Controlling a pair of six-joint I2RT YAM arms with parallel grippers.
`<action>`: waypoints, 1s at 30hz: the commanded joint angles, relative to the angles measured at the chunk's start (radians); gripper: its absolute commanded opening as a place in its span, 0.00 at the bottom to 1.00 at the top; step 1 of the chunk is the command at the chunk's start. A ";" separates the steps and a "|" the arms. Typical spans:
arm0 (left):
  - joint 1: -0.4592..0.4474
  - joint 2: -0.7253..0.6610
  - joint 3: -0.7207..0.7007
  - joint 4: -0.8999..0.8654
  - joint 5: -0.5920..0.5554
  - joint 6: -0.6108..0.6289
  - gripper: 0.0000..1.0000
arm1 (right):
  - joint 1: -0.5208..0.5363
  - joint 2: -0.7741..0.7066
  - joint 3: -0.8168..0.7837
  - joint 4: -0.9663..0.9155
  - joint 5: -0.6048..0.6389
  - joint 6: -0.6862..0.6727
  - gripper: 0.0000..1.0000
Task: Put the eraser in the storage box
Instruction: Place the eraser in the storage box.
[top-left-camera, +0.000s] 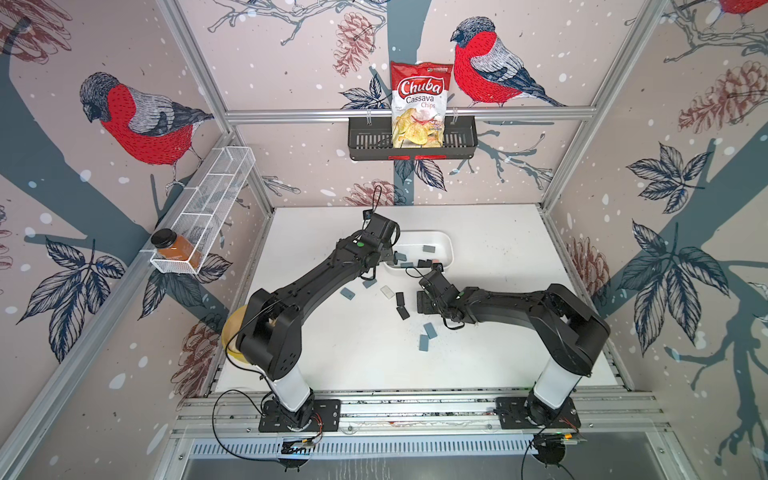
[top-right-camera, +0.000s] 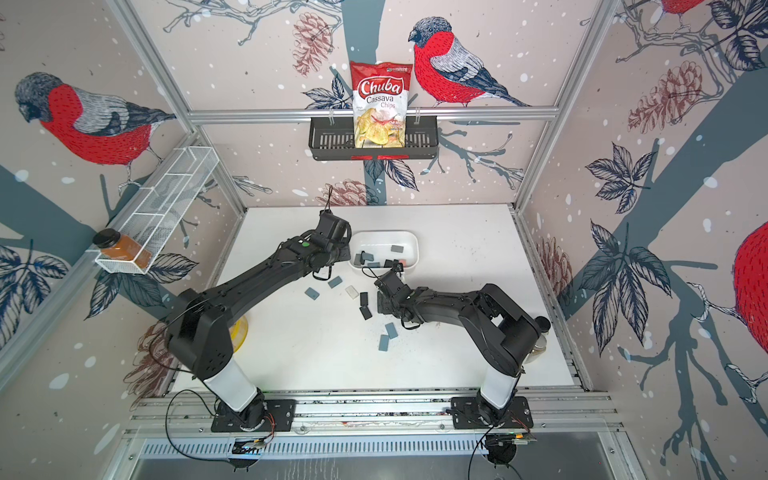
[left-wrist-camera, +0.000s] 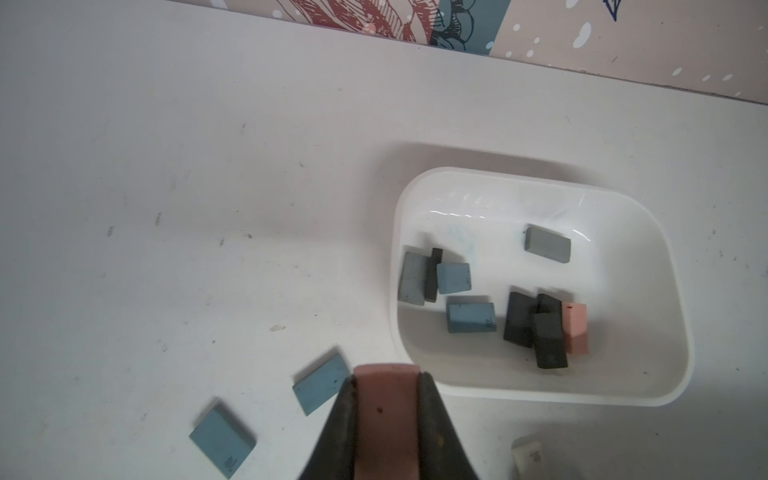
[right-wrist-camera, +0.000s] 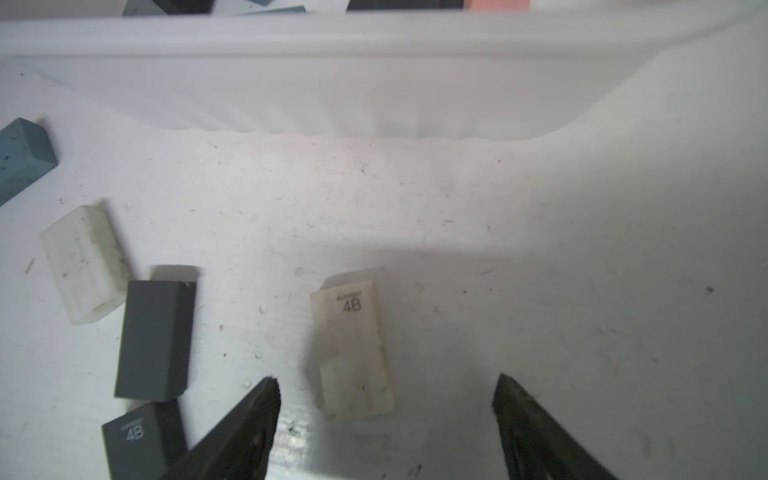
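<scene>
**Q:** What takes up most of the scene?

**A:** A white table (top-left-camera: 353, 353) seen from above, with two black robot arms reaching out from its near edge. The left arm (top-left-camera: 316, 278) stretches to the far middle. The right arm (top-left-camera: 511, 307) bends in low from the right.

**Q:** Where is the storage box?

**A:** The shallow white storage box (top-left-camera: 449, 249) sits at the far middle of the table, between the two arm tips. It holds several boxed erasers (left-wrist-camera: 471, 318) in grey, blue, black and pink, so the job looks partly done. More loose erasers (top-left-camera: 348, 294) lie scattered on the table on the near side of the box.

**Q:** What are the grippers doing?

**A:** The left gripper (left-wrist-camera: 386, 376) is clamped on a pink eraser (left-wrist-camera: 386, 415), pinched across its width. It holds the eraser off the table, just beside the box's near left corner and not over the opening yet. A short carry over the rim and a release looks like the next move.

The right gripper (right-wrist-camera: 386, 378) is low over the table, jaws spread wide on either side of a white eraser (right-wrist-camera: 353, 349) marked 4B and touching neither side. That eraser lies flat, near the box's near wall. The wide stance probably leaves room to close on it cleanly.
</scene>
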 joint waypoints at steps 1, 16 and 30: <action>0.004 0.076 0.079 0.047 0.074 0.032 0.08 | 0.005 0.002 -0.002 0.041 0.006 -0.019 0.82; 0.010 0.397 0.353 0.007 0.113 0.059 0.08 | 0.018 0.030 0.039 0.001 0.032 -0.028 0.69; 0.013 0.544 0.397 -0.018 0.117 0.049 0.18 | 0.021 0.071 0.060 -0.010 0.032 -0.039 0.66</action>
